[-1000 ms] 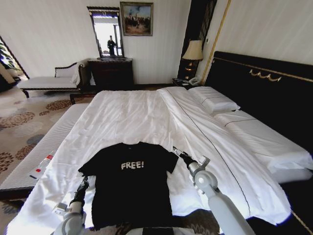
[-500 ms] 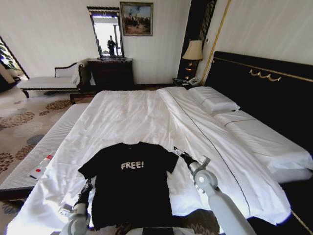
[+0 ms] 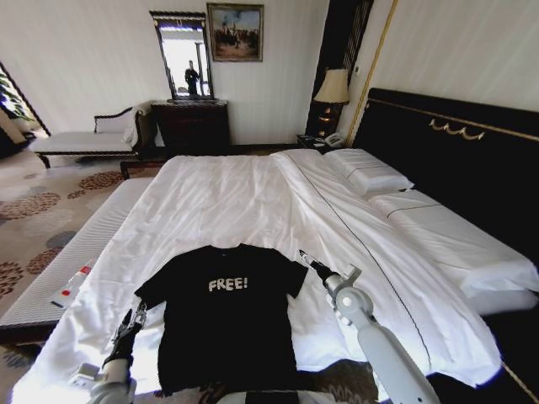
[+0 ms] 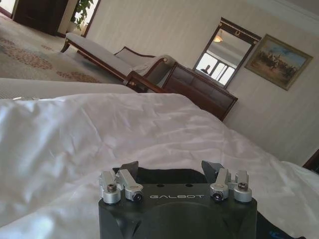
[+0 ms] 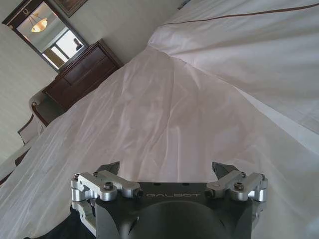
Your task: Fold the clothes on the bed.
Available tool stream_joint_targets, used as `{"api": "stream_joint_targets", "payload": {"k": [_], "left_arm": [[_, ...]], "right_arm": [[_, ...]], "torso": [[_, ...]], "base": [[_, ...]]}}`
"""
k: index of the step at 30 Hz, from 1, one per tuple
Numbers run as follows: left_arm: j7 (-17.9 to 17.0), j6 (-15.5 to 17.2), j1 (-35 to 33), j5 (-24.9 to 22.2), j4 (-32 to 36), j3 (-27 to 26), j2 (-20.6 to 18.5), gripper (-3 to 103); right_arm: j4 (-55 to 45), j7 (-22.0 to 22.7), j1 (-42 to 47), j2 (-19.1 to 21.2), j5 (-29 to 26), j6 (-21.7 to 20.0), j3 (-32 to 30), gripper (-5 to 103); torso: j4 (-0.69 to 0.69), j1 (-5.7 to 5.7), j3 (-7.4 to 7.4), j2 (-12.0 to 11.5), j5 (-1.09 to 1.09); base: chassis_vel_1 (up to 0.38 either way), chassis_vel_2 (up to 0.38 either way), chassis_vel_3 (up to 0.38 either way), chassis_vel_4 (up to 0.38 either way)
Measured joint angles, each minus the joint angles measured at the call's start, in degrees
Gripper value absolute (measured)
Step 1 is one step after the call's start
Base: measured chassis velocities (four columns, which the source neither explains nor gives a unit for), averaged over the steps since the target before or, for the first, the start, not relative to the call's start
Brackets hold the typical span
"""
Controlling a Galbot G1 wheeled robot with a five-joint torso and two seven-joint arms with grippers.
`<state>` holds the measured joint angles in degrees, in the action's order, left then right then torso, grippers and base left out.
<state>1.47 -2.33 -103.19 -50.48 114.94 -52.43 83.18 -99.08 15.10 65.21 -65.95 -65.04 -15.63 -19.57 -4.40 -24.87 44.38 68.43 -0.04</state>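
Observation:
A black T-shirt [image 3: 223, 324] with white "FREE!" lettering lies flat, chest up, on the near end of the bed [image 3: 227, 202], whose sheets are white. My left gripper [image 3: 135, 313] is low over the sheet just outside the shirt's left sleeve. In the left wrist view it [image 4: 171, 167] stands open, with black fabric [image 4: 167, 175] just beyond its fingers. My right gripper [image 3: 305, 257] hovers at the outer edge of the right sleeve. It is open too [image 5: 166, 167], pointing across the white sheet, with a bit of black shirt [image 5: 79, 226] under it.
White pillows [image 3: 370, 178] lie against the tall black headboard [image 3: 459, 143] on the right. A pale upholstered bench [image 3: 72, 257] runs along the bed's left side with a small packet [image 3: 72, 288] on it. A dark dresser [image 3: 192, 126] and a lamp [image 3: 332, 88] stand at the far wall.
My left gripper has shifted outward to the left, away from the shirt's side. The right gripper and the shirt have stayed where they were.

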Motion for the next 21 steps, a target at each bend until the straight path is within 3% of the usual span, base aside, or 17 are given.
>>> {"api": "stream_joint_targets", "payload": {"k": [1, 2, 4, 6, 17, 21], "left_arm": [[0.0, 0.0, 0.0, 0.0, 0.2, 0.0, 0.1, 76], [-0.3, 0.5, 0.4, 0.2, 1.5, 0.0, 0.8, 86], [-0.4, 0.7, 0.5, 0.3, 1.9, 0.1, 1.0, 86], [-0.6, 1.4, 0.9, 1.0, 3.7, 0.6, 1.9, 97], [-1.1, 2.6, 1.3, 1.5, 7.6, -0.4, 2.1, 100], [-1.8, 2.4, 1.7, 6.2, 7.3, -1.4, 1.6, 100]], "right_arm": [[0.0, -0.1, 0.1, 0.0, 0.0, 0.0, 0.0, 100], [-0.4, -0.9, 0.9, 0.1, 0.0, 0.0, -0.2, 100], [-0.4, -1.1, 1.1, 0.2, 0.1, 0.0, -0.3, 100], [-0.1, -1.8, 1.4, 0.9, 0.8, 0.0, -0.3, 100], [-0.6, -2.0, 0.7, 1.2, 1.4, 0.1, 0.2, 100], [0.1, -2.5, 0.8, 0.9, 2.7, 0.7, 0.3, 100]], "torso": [[0.0, 0.0, 0.0, 0.0, 0.0], [-0.01, 0.0, 0.0, 0.0, 0.0], [-0.01, 0.0, 0.0, 0.0, 0.0], [-0.02, 0.0, 0.0, 0.0, 0.0], [-0.01, 0.0, 0.0, 0.0, 0.0], [-0.01, 0.0, 0.0, 0.0, -0.01]], "base": [[0.0, 0.0, 0.0, 0.0], [0.0, 0.0, 0.0, 0.0], [0.0, 0.0, 0.0, 0.0], [0.0, 0.0, 0.0, 0.0], [0.0, 0.0, 0.0, 0.0], [0.0, 0.0, 0.0, 0.0]]}}
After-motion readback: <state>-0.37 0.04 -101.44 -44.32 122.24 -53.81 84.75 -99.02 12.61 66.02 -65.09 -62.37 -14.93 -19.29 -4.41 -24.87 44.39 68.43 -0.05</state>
